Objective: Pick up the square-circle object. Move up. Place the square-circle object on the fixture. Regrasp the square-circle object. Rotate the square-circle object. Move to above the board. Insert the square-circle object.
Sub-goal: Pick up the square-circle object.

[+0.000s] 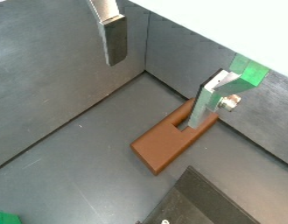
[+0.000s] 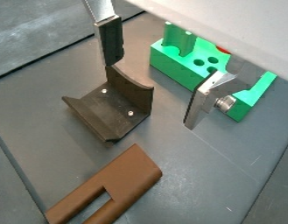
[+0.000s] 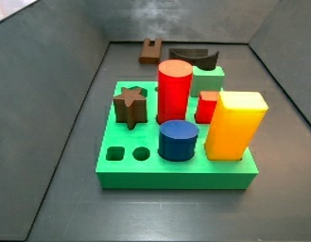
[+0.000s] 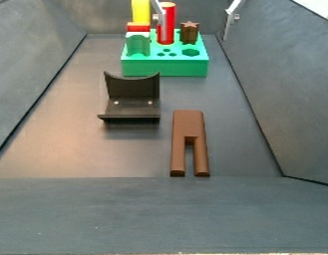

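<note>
While the gripper hangs wide open and empty above the fixture, the square-circle object lies flat beside the fixture, the board beyond it

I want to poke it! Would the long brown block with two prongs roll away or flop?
Probably neither. The brown two-pronged block lies flat on the floor with flat sides, so it would likely slide, not roll. It looks rigid, not floppy. The gripper hangs open above it, touching nothing.
</note>
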### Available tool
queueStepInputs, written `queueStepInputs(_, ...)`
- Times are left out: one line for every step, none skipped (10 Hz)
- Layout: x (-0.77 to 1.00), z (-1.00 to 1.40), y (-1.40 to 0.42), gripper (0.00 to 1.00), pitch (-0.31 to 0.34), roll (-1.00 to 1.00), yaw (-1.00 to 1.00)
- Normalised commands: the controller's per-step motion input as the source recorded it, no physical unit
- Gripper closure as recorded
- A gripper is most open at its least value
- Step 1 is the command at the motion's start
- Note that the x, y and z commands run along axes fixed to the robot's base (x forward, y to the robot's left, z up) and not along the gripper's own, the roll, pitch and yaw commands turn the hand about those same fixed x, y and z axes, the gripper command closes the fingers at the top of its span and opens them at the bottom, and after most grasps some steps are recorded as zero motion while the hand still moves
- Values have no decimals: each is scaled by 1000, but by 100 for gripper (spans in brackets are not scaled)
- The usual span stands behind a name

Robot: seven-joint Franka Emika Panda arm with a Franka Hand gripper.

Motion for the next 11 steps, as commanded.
queueStepInputs(0,-60,0,0,0,-43,0)
queueStepInputs(0,-243,54,0,0,-187,0)
queueStepInputs(-37,-700,257,0,137,-166,0)
queueStepInputs(0,-780,263,0,136,-121,0)
queueStepInputs(77,-791,251,0,120,-134,0)
queueStepInputs(140,-769,240,0,107,-161,0)
queueStepInputs(157,-740,291,0,130,-169,-11)
queueStepInputs(163,-726,314,0,141,-164,-9)
queueStepInputs(180,-709,320,0,139,-180,-31)
queueStepInputs(206,-683,360,0,153,-186,-60)
queueStepInputs(217,-666,377,0,166,-187,-74)
